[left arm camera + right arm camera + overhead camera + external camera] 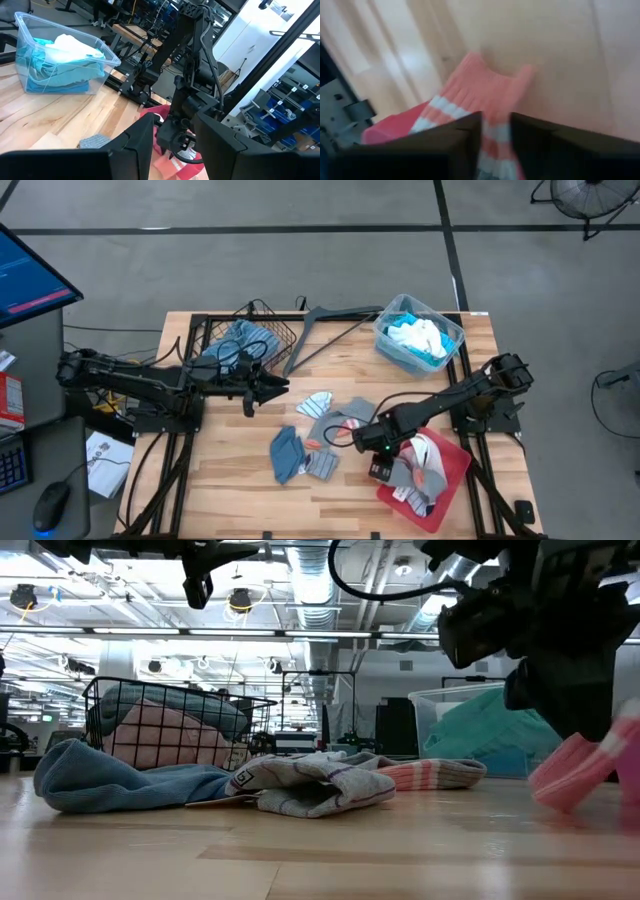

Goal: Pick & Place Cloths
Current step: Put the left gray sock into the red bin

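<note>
The right gripper [383, 452] is closing on a pink sock [485, 95] just above the table, at the red tray's [455, 475] left edge. The sock hangs below the fingers, tray immediately right. The left gripper [268, 388] waits open beside the wire basket [262, 332], farther from the loose cloths [300, 448].
</note>
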Action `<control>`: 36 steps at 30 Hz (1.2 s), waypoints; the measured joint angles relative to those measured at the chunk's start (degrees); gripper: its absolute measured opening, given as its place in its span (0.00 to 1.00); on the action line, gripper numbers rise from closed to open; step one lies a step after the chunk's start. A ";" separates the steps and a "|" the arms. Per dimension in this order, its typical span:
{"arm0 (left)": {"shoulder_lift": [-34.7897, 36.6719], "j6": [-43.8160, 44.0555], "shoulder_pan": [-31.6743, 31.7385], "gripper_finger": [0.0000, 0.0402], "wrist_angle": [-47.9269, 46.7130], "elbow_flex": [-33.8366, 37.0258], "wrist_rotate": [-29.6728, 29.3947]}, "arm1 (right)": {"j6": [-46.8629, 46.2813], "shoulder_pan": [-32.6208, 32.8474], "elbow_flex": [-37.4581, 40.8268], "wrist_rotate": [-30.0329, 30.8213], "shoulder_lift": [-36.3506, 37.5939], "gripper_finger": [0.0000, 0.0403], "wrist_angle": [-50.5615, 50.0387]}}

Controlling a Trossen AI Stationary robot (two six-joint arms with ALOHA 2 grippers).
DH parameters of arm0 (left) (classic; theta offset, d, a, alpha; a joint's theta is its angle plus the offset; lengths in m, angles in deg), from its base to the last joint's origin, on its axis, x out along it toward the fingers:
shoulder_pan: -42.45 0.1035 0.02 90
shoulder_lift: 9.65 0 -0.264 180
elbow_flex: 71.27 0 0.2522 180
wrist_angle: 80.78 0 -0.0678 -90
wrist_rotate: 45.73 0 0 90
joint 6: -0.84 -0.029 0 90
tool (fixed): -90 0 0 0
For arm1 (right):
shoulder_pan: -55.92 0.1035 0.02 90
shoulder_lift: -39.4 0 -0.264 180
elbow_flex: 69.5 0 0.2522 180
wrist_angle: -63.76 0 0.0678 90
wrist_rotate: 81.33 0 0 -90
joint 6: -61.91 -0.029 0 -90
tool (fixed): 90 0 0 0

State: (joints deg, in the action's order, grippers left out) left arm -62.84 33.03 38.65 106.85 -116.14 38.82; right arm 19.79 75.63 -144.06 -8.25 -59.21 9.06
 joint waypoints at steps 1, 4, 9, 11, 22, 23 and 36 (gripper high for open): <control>0.00 0.00 0.00 0.32 0.02 0.00 0.00 | 0.46 -0.06 0.00 -0.75 0.00 0.15 0.43; 0.00 0.00 0.00 0.32 0.01 0.00 0.02 | 0.70 -0.24 0.00 -1.52 0.00 0.04 2.33; 0.00 0.00 0.00 0.32 0.01 0.00 0.02 | 0.27 0.16 -1.89 -1.03 1.36 0.01 2.37; -0.01 0.00 0.00 0.32 0.00 0.00 0.02 | -0.45 0.94 -2.66 -0.46 3.03 0.02 0.90; -0.01 0.00 0.01 0.32 -0.49 0.00 0.01 | -22.24 13.45 -3.93 8.50 15.53 0.01 -16.61; -0.02 0.00 0.00 0.32 -0.46 0.00 0.00 | -25.34 15.28 -3.93 8.98 16.27 0.00 -18.86; 0.00 0.00 0.01 0.32 -0.55 0.00 0.00 | -55.59 31.41 0.85 12.29 8.74 0.00 -25.24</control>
State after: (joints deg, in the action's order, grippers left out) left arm -62.84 33.03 38.66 106.30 -116.14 38.82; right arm -35.80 107.04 -143.20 4.05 -50.47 -16.18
